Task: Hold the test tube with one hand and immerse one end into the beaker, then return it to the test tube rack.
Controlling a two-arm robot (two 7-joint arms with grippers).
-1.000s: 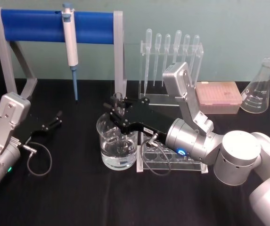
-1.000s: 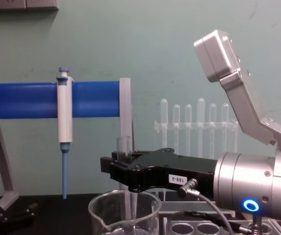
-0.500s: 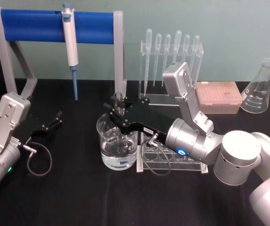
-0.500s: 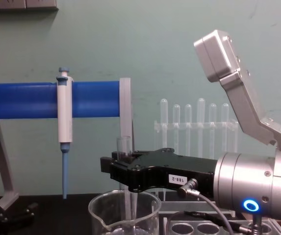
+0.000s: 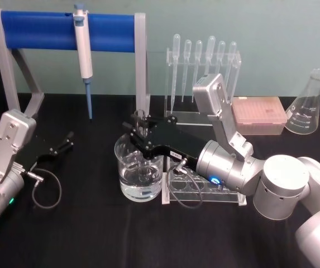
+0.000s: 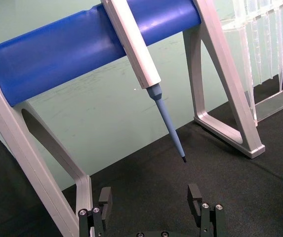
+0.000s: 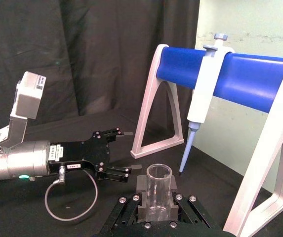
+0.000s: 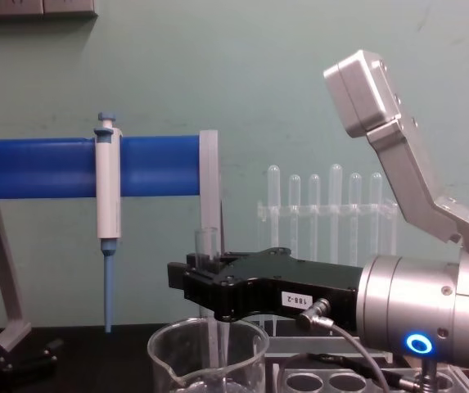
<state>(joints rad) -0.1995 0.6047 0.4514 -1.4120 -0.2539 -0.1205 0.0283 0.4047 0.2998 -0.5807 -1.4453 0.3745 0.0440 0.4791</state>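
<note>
We record the black right gripper [image 5: 139, 129], which has a small white number label and sits on a silver wrist with a blue ring light. It reaches in from the right, above the beaker. Its two fingers [image 7: 142, 196] are pressed against the long clear glass test tube [image 5: 141, 119], gripping it just below the open rim.

We find the test tube upright, with its rim above the fingers. Its lower length runs down inside the wide clear glass beaker [image 5: 122, 163], which has a pouring spout. We cannot tell whether its rounded end meets the liquid.

The beaker holds clear liquid in its lower part. It stands on the black table cover [image 5: 92, 234], just beside the left end of the clear acrylic test tube rack [image 5: 227, 196].

We note the black left gripper [image 6: 150, 197] low at the table's left. Its fingers are spread wide, with nothing between them.

At the back we list:
- a blue horizontal bar on a grey frame [image 5: 42, 30], with a white-and-blue pipettor [image 5: 83, 50] hanging from it
- a clear stand of thin plastic pipettes [image 5: 204, 61]
- a pink tip box [image 5: 258, 114]
- a clear conical glass flask [image 5: 307, 109]
</note>
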